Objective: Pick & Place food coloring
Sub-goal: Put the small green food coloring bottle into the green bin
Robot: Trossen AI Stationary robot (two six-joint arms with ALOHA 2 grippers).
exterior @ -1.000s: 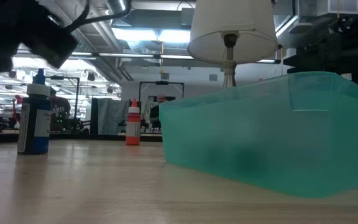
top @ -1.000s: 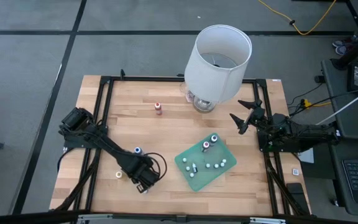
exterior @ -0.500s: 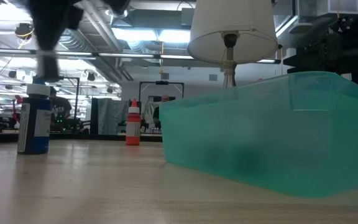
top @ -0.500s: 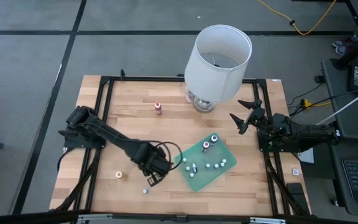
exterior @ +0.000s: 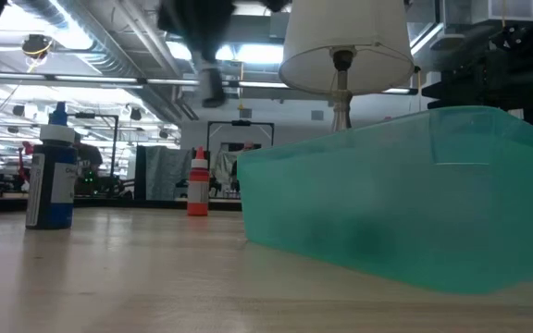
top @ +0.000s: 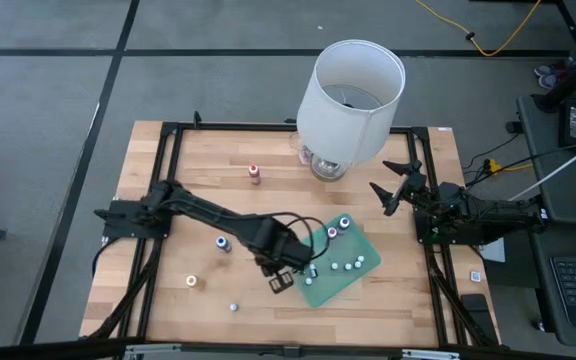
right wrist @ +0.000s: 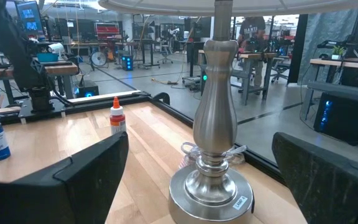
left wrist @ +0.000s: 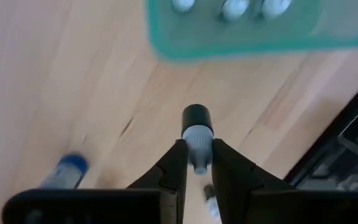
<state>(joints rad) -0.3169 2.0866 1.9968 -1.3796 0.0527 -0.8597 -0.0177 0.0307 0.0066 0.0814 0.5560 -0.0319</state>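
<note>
The food coloring is a set of tiny bottles. Several stand in the green tray [top: 330,262], whose near wall fills the right part of the low view [exterior: 405,199]. A blue-topped one [top: 222,243], a yellow-topped one [top: 191,282], a whitish one [top: 233,307] and a red-topped one [top: 255,174] stand on the wooden table. My left gripper [top: 286,262] hangs above the table just left of the tray, shut on a dark bottle with a whitish cap [left wrist: 197,127]. My right gripper [top: 380,180] waits open at the right edge, beside the lamp. My left gripper pinches the bottle's whitish cap [left wrist: 197,144] between its two fingers, which point down from above. The dark body [left wrist: 197,116] sticks out past the fingertips. The bottle is lifted clear of the table, short of the tray's left edge.
A lamp with a big white shade [top: 353,85] and a metal base [right wrist: 213,186] stands at the far right of the table. A black frame [top: 168,135] runs around the table top. Bare wood lies between the loose bottles and the tray.
My left gripper has stayed shut on the dark bottle. It has risen from the near left of the table and travelled toward the right, up to the tray's left edge. The whitish bottle it had covered now shows on the table.
</note>
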